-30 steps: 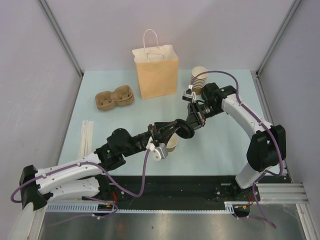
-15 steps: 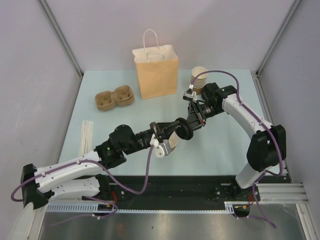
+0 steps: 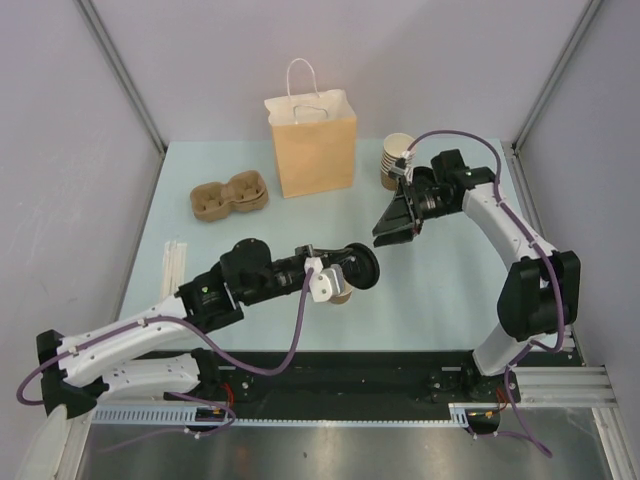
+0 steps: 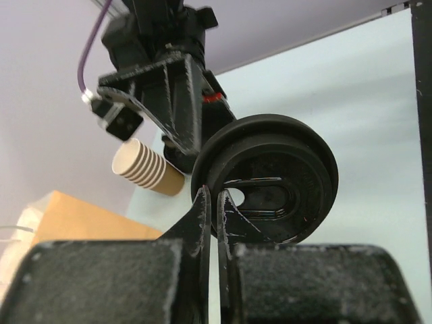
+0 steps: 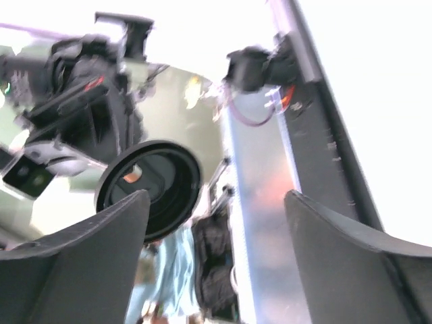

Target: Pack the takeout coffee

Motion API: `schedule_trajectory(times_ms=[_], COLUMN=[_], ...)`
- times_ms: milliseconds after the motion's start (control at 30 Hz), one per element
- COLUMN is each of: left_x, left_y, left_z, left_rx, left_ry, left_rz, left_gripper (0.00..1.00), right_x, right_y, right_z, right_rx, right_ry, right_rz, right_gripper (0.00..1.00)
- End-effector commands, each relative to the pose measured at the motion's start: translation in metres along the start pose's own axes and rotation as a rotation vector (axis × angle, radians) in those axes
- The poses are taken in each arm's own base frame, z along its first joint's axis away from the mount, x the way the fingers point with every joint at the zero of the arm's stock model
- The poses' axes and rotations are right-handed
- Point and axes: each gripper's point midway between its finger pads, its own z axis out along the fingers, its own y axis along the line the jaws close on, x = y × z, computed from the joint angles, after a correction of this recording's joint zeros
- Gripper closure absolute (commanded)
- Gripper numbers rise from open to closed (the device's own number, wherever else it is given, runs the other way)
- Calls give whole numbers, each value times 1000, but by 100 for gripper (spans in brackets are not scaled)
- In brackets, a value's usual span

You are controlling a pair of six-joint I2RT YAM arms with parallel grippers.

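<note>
A round black lid [image 3: 360,268] hangs over the table's middle, held on edge by its rim in my shut left gripper [image 3: 346,266]. In the left wrist view the fingertips [image 4: 202,202] pinch the lid [image 4: 277,179] at its left edge, and its top side faces the camera. The takeout coffee's brown paper cup [image 3: 341,294] stands lidless just below, mostly hidden by the left wrist. My right gripper [image 3: 394,234] hovers up and right of the lid, wide open and apart from it. The right wrist view has the lid [image 5: 152,189] beyond the open right gripper [image 5: 216,199].
A brown paper bag [image 3: 313,145] with handles stands upright at the back. A stack of lidless cups [image 3: 397,160] sits to its right, behind the right arm. A two-cup pulp carrier [image 3: 229,195] lies back left, and white straws [image 3: 175,275] lie at the left edge.
My right gripper let go of the lid, opened wide and drew back up-right. My left gripper closed on the lid's rim and now carries it alone.
</note>
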Motion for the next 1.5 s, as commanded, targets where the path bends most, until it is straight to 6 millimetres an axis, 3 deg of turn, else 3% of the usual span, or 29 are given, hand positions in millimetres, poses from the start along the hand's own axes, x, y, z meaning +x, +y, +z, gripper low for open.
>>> schedule_trajectory(times_ms=[0, 100, 133, 167, 267, 300, 367, 433, 533, 667, 733, 900, 1133, 1467], left_x=[-6, 4, 5, 10, 29, 45, 57, 83, 120, 149, 164, 175, 200, 205], left_y=[4, -2, -3, -3, -5, -12, -15, -27, -29, -26, -21, -27, -19, -17], left_z=[-11, -11, -13, -13, -8, 0, -4, -4, -4, 2, 4, 15, 18, 10], left_rx=[0, 26, 39, 38, 75, 96, 172, 224, 220, 146, 73, 50, -38, -59], left_ry=[59, 149, 183, 214, 348, 415, 488, 612, 728, 815, 847, 805, 866, 928], left_rz=[-119, -206, -252, -280, -414, -482, -593, -698, -809, -828, -825, -858, -818, -803], left_gripper=[100, 100, 100, 100, 100, 100, 100, 100, 100, 100, 100, 100, 100, 100], right_x=[-37, -65, -70, -75, -80, -81, -79, -81, -86, -75, -69, -47, -32, -31], right_y=[-4, -6, -6, -5, -6, -9, -7, -2, 18, 8, -10, -48, -60, -65], right_z=[-33, -79, -90, -118, -161, -173, -188, -199, -199, -173, -163, -134, -108, -107], right_rx=[168, 328, 377, 455, 641, 721, 853, 924, 873, 697, 638, 552, 597, 601], right_ry=[-166, -350, -388, -464, -562, -586, -608, -621, -701, -618, -587, -566, -563, -569], right_rz=[-82, -193, -232, -282, -383, -405, -476, -560, -573, -548, -428, -248, -278, -263], right_gripper=[3, 0, 0, 0, 0, 0, 0, 0, 0, 0, 0, 0, 0, 0])
